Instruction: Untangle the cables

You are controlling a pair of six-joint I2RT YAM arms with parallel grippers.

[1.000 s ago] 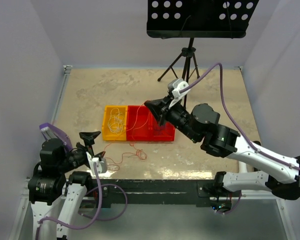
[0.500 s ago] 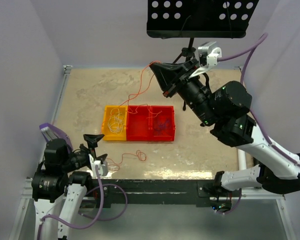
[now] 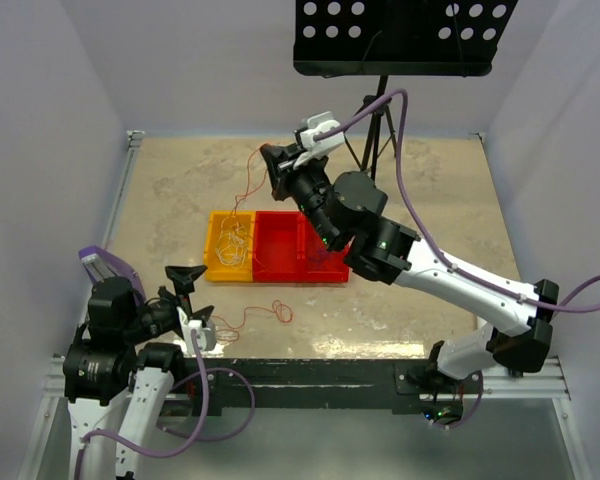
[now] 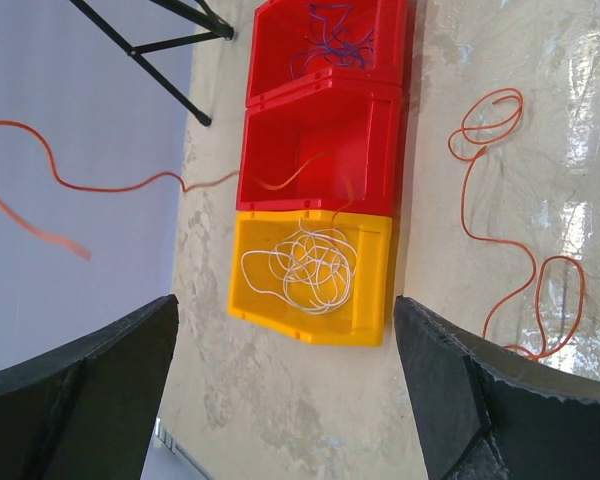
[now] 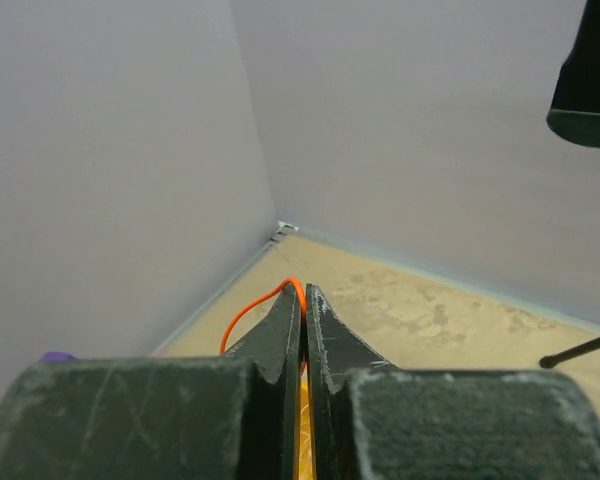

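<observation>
My right gripper point(image 3: 272, 168) is shut on a thin orange cable point(image 3: 244, 192) and holds it high over the far-left part of the table. The cable hangs down toward the bins. In the right wrist view the cable point(image 5: 252, 307) loops out of the closed tips of the right gripper point(image 5: 304, 292). It also shows in the left wrist view point(image 4: 110, 185), trailing into the middle red bin point(image 4: 320, 150). A white cable point(image 3: 235, 243) lies coiled in the yellow bin point(image 3: 214, 266). A red-orange cable point(image 3: 255, 315) lies looped on the table. My left gripper point(image 3: 190, 295) is open and empty near the front-left edge.
A second red bin point(image 3: 330, 265) with a thin purple wire point(image 4: 330, 40) stands right of the middle one. A black music stand point(image 3: 400, 35) on a tripod point(image 3: 378, 120) stands at the back. Walls close in the left, right and back sides.
My right arm lifted the orange cable out of the red bins, rose to the back right, then swung left over the far side of the yellow bin. The left arm barely moved.
</observation>
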